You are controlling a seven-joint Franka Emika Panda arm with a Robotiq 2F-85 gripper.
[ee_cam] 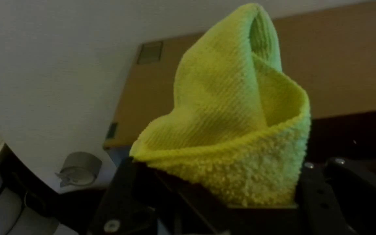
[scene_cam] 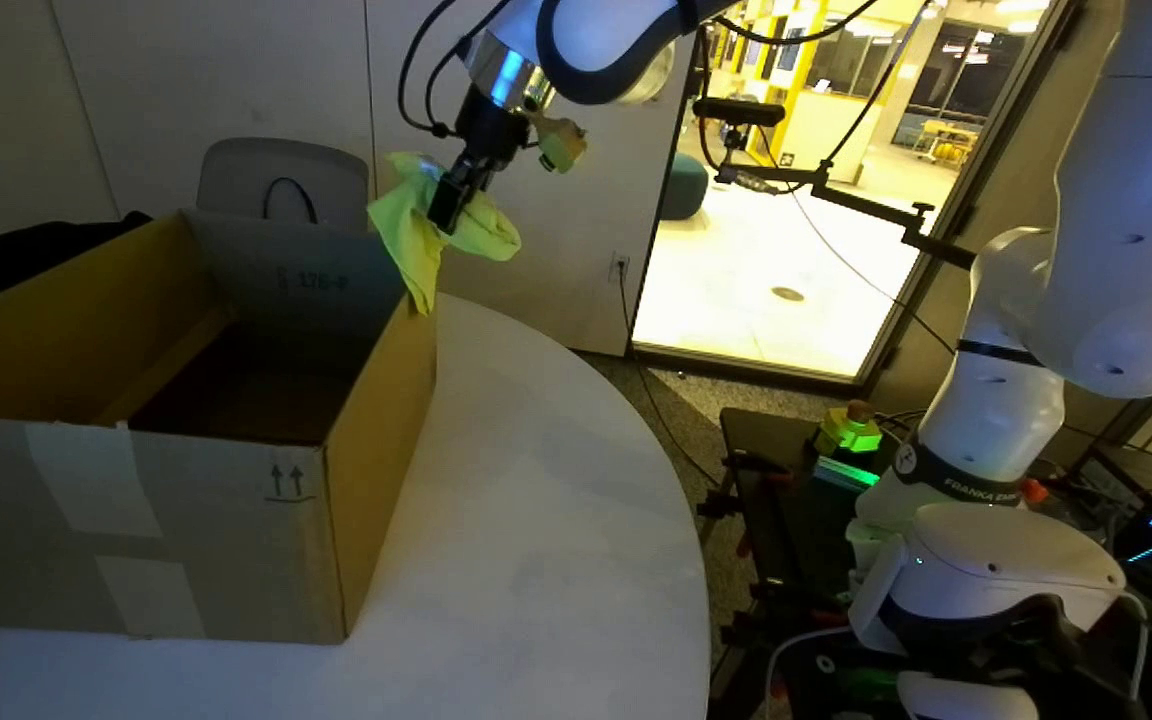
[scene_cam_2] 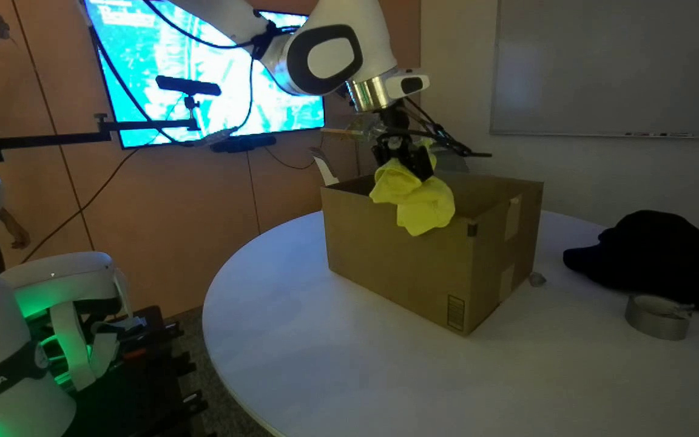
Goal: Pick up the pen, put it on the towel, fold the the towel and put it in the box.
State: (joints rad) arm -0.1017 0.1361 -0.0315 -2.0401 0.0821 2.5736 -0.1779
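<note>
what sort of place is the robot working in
Probably an office meeting room, judging by the large bright rectangular wall screen, the pale flat wall whiteboard and the white round-edged table.

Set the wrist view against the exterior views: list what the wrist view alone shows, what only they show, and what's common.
Only the wrist view: close detail of the towel, with coarse, knobbly pile beside a finer ribbed face.
Only the exterior views, between them: a glowing wall screen, a whiteboard and a brightly lit neighbouring room.
Shared: the box, the white table, and the hand holding the towel; whether towel and box touch, I cannot tell.
</note>
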